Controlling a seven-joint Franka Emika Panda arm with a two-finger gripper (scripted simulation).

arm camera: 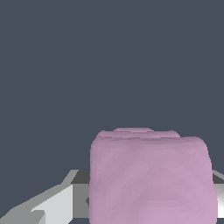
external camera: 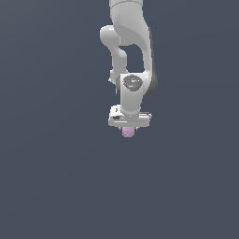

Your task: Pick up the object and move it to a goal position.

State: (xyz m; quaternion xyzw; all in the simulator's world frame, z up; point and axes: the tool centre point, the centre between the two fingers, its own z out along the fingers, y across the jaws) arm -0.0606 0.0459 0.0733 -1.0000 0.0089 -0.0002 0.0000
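The object (external camera: 128, 132) is a small pale pink lumpy cylinder, much narrower than the white hand above it. My gripper (external camera: 128, 130) points straight down with the object sticking out just below the hand, between the jaws. In the wrist view the object (arm camera: 151, 179) fills the near part of the picture, with a grey-white finger (arm camera: 57, 203) close against one side and a sliver of the other finger at the opposite edge. The jaws look closed on it. The fingertips are hidden behind the object.
The white-grey arm (external camera: 130, 42) rises from the gripper to the top of the exterior view. Around it there is only a plain dark blue-grey ground (external camera: 56, 177), with no other objects or edges in view.
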